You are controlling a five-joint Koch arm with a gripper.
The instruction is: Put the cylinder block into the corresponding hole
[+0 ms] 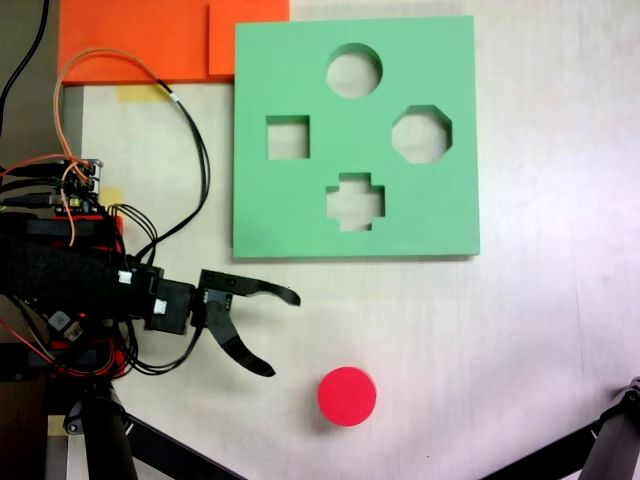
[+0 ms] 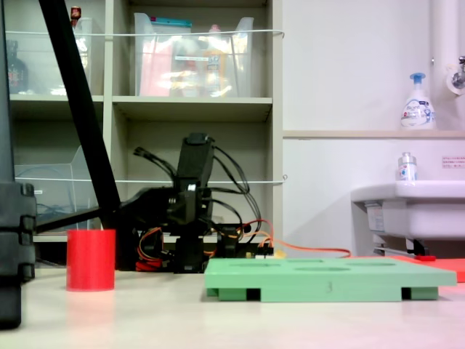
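The red cylinder block (image 1: 347,396) stands upright on the pale table, below the green foam board (image 1: 300,215) in the first exterior view. The round hole (image 1: 354,70) is at the board's top, above an octagonal, a square and a cross-shaped cut-out. My gripper (image 1: 285,335) is open and empty, left of the cylinder and a little above it, with a clear gap between them. In the second exterior view the cylinder block (image 2: 91,259) stands left of the arm (image 2: 192,203), and the board (image 2: 327,280) lies flat at the right; the jaws are not clear there.
Orange foam sheets (image 1: 140,40) lie past the board's upper left corner. Cables (image 1: 190,150) loop from the arm's base (image 1: 60,270). Black tripod legs (image 1: 120,440) cross the bottom corners. A shelf unit (image 2: 189,109) and a sink (image 2: 410,211) stand behind the table.
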